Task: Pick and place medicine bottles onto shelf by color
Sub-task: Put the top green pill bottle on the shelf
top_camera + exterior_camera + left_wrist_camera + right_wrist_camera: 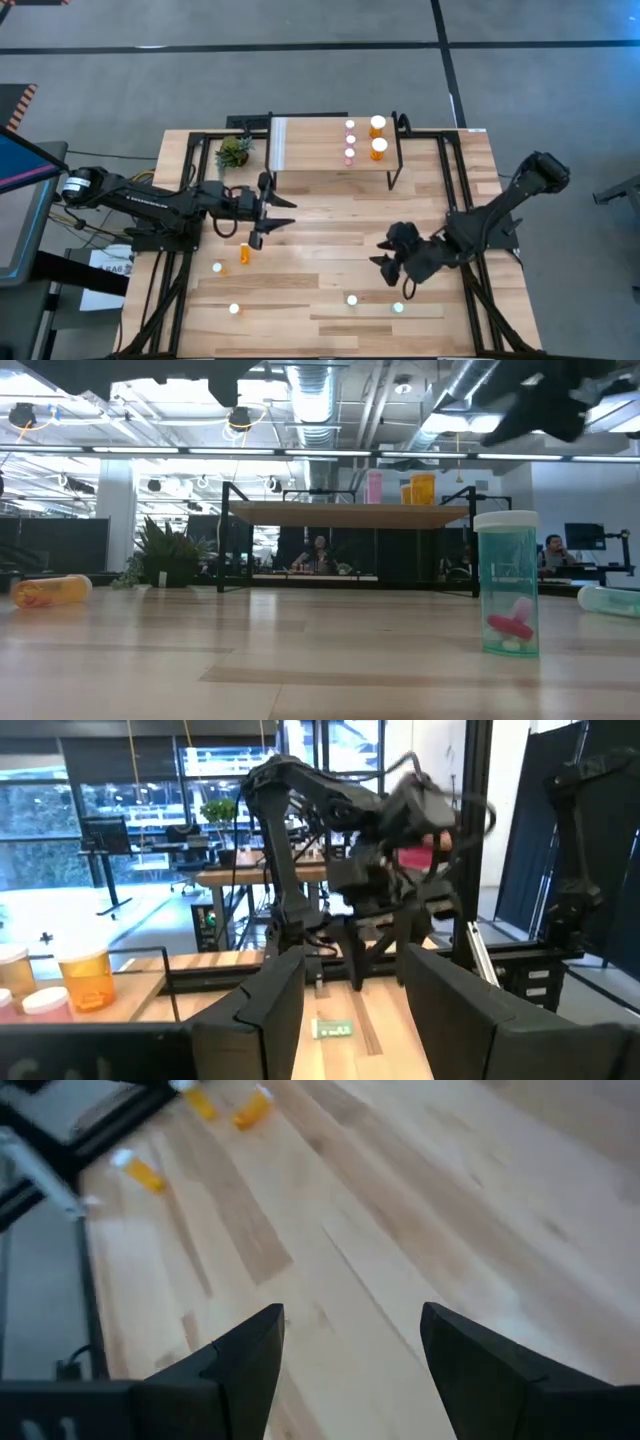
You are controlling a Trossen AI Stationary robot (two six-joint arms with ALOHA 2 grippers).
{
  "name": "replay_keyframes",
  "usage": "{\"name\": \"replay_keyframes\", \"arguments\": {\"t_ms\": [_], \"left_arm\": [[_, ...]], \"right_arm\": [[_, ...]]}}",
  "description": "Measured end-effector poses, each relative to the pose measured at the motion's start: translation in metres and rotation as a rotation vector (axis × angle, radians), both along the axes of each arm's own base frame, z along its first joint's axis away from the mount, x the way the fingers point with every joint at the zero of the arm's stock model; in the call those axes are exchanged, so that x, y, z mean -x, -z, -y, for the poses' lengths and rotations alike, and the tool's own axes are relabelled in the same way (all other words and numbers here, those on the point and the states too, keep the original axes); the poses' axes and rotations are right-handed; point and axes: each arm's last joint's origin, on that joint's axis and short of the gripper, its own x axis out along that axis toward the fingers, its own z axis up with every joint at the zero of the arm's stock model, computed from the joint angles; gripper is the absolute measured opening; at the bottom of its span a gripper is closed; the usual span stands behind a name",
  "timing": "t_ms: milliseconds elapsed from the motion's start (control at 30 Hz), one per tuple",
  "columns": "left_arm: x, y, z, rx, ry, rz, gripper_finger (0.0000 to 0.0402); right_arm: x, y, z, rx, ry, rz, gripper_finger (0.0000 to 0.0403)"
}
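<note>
The shelf (320, 150) stands at the table's far middle on its black legs. On it stand three pink medicine bottles (350, 140) in a row and two larger orange ones (378, 137). An orange bottle (245, 252) lies on its side on the table; a teal one (352, 299) and other white-capped bottles (217, 267) stand near the front, and another teal one lies on its side. My left gripper (272, 217) is open in the air left of centre, above the lying orange bottle. My right gripper (387, 255) is open above the table's right half, slanting down, with only bare table between its fingers (350, 1350).
A small potted plant (233, 152) stands left of the shelf. Black frame rails (440, 180) run along both sides of the table. In the low view a teal bottle (508, 585) stands upright close by and another (608, 600) lies at the right.
</note>
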Motion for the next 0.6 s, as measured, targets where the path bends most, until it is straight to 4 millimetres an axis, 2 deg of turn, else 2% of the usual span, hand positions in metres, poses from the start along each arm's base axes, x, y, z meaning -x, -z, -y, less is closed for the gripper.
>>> {"name": "replay_keyframes", "arguments": {"t_ms": [267,467,600], "left_arm": [[0.000,-0.004,-0.001,0.001,-0.050,0.040,0.0160],[0.001,-0.006,-0.003,0.007,-0.099,0.058,0.0160],[0.001,-0.007,-0.003,0.009,-0.104,0.068,0.0160]], "right_arm": [[0.035,0.014,-0.016,-0.132,0.154,-0.151,0.0260],[0.055,0.022,-0.011,-0.231,0.376,-0.283,0.0260],[0.054,0.033,-0.003,-0.250,0.460,-0.365,0.0260]]}}
